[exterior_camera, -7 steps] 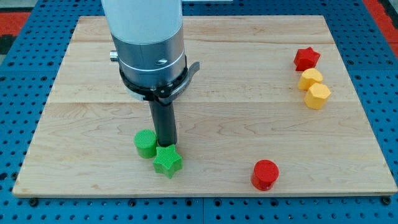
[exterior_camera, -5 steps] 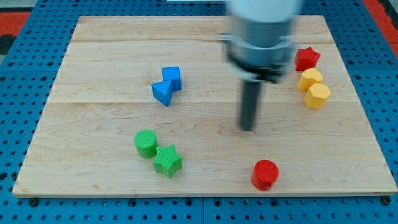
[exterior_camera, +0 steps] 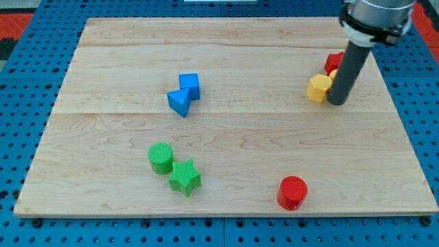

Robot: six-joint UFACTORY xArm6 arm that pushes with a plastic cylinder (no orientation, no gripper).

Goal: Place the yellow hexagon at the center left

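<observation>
My tip [exterior_camera: 336, 103] rests on the board at the view's right. A yellow block [exterior_camera: 318, 88], which looks like the hexagon, sits right against the rod's left side, just above the tip. A sliver of a second yellow block [exterior_camera: 333, 73] shows behind the rod. The red star [exterior_camera: 333, 62] is just above it, partly hidden by the rod.
A blue cube [exterior_camera: 189, 84] and a blue wedge [exterior_camera: 179, 102] sit touching at centre left. A green cylinder [exterior_camera: 161, 157] and a green star [exterior_camera: 184, 177] sit at the bottom left. A red cylinder [exterior_camera: 293, 191] is at the bottom right.
The rod swept from the green blocks at the bottom left across to the right. A yellow block has shifted left, and the yellow pair no longer sits stacked below the red star.
</observation>
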